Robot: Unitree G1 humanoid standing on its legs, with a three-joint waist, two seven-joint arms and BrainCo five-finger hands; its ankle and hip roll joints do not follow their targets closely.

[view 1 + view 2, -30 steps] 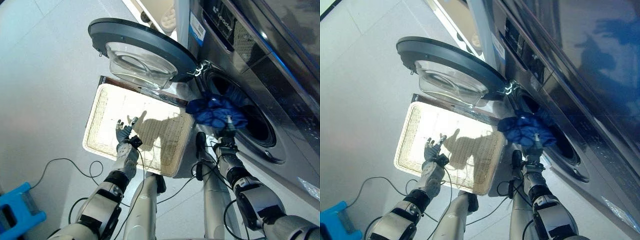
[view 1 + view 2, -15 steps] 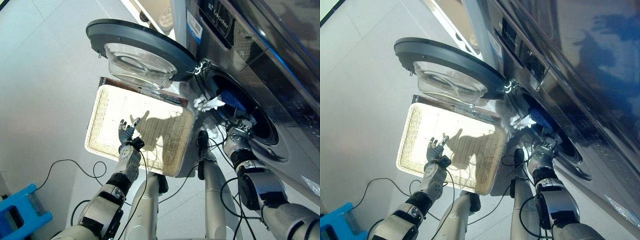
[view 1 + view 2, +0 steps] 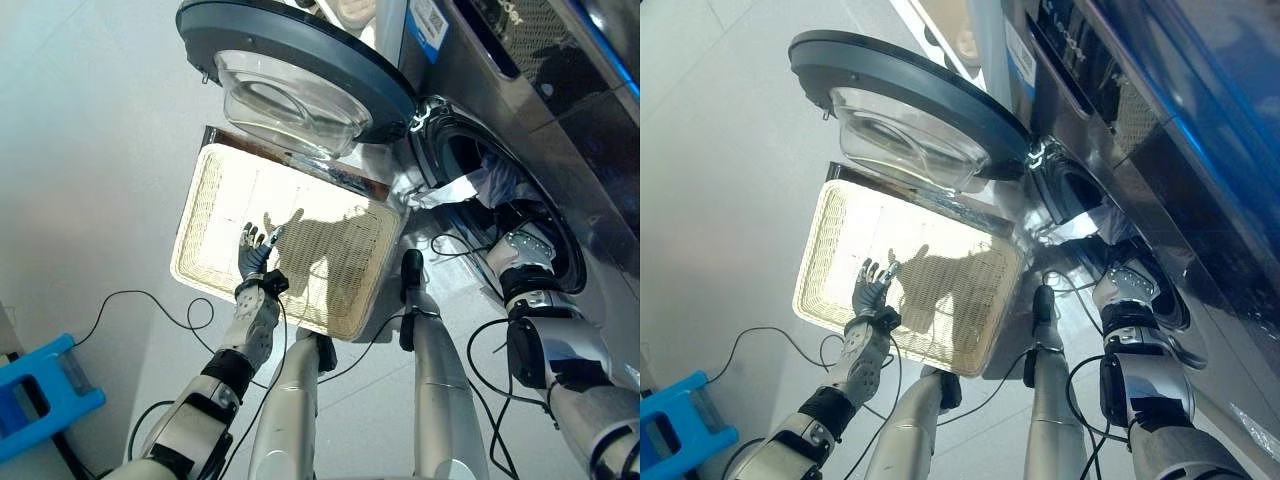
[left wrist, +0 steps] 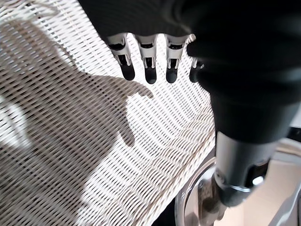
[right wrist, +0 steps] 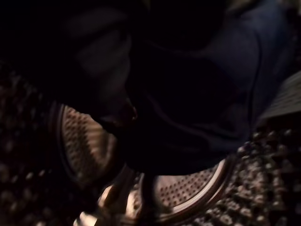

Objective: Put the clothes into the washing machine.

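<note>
The right hand (image 3: pixel 522 243) reaches through the round opening of the washing machine (image 3: pixel 560 120), its fingers inside, closed on blue cloth. Blue clothes (image 5: pixel 197 94) lie inside the perforated drum (image 5: pixel 89 146), with a pale fold (image 3: pixel 470 186) draped at the opening's rim. The open door (image 3: pixel 290 65) hangs above the wicker basket (image 3: pixel 215 195), over which the left hand (image 3: pixel 253 250) hovers with fingers (image 4: pixel 149 70) spread.
</note>
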